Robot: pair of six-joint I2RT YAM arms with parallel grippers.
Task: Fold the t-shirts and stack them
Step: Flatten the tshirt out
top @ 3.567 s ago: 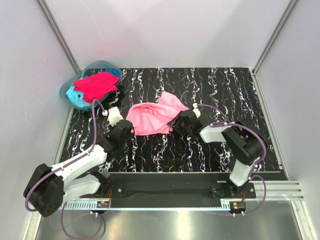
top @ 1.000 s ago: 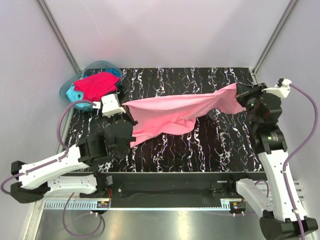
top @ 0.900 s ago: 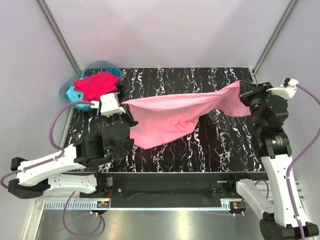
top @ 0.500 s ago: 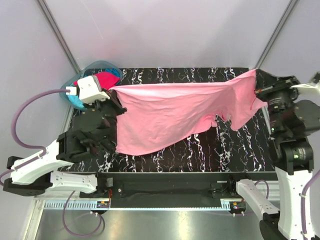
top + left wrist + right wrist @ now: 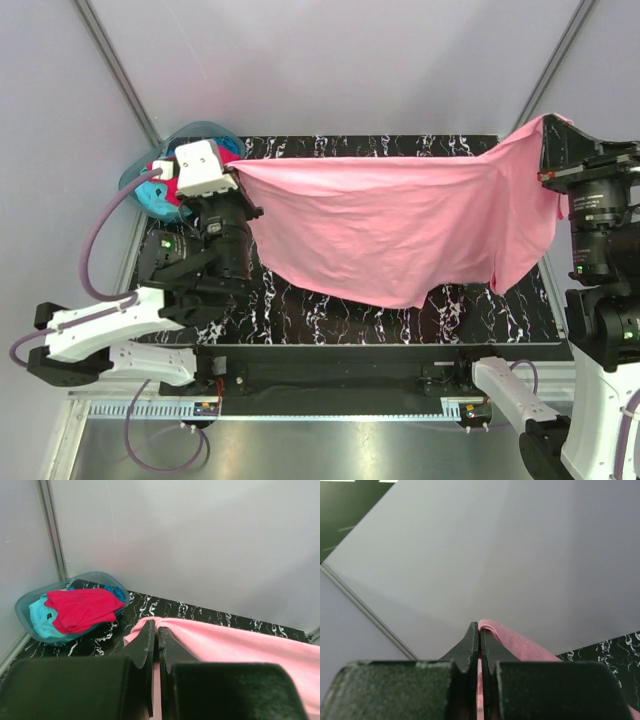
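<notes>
Pink t-shirt fully spread from above; at wrists, only pinched edges

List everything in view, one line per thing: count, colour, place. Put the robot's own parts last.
pink t-shirt: one, light pink, hanging spread out above the table between the two claws.
red t-shirt: one, crimson, crumpled on top in the tub.
turquoise t-shirt: one, turquoise, in the tub, partly under the red one.
tub: one, translucent blue-green, far left corner of the table.
table: one, black with white veins, below the raised shirt.
left claw: one, black, shut on the pink t-shirt's left end, near the tub.
right claw: one, black, shut on the pink t-shirt's right end, raised at the right side.
</notes>
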